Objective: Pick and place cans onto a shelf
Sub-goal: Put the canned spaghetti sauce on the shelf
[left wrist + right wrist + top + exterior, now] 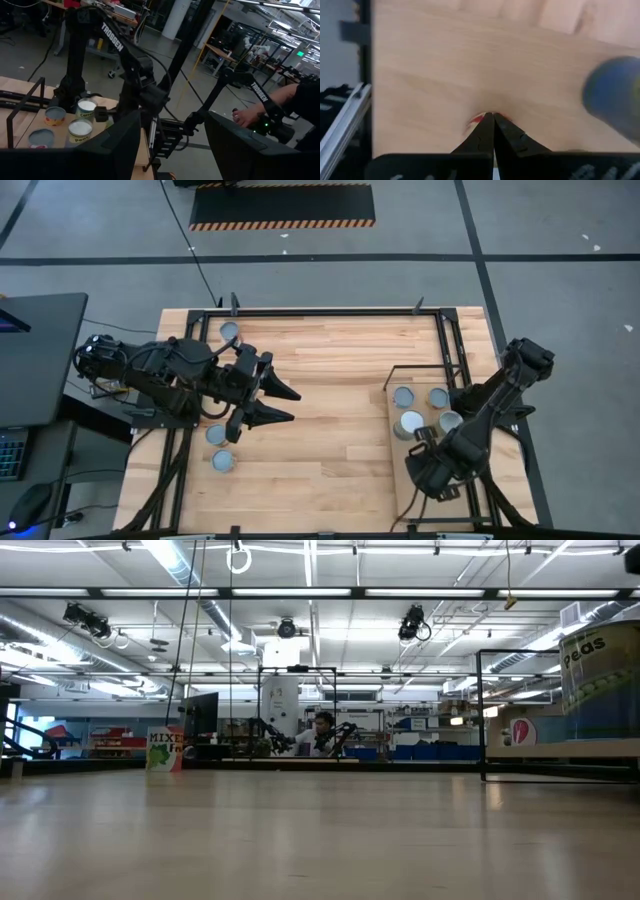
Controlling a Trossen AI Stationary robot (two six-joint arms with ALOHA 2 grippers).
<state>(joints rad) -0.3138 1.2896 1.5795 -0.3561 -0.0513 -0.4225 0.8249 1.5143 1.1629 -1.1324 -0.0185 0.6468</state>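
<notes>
My left gripper (pixel 285 402) hangs over the middle of the table (pixel 330 380) with its two dark fingers (pixel 117 150) spread apart and nothing between them. Close by the near side of my left arm, near the table's left edge, two cans (pixel 219 448) stand one beside the other, and a third can (pixel 229 331) sits near the far left corner, by the black frame.

My right gripper (pixel 493 117) points down at the near end of the shelf (pixel 408 480), its fingertips pressed together and gripping a can by its rim, their tips above the pale plywood. Past it, on the far end of that same board, four cans (pixel 422 409) stand in a close cluster, silver tops up; my right arm partly covers one. My left wrist sees them too (pixel 80 117), and beyond the table a person's hand (pixel 247 116).
</notes>
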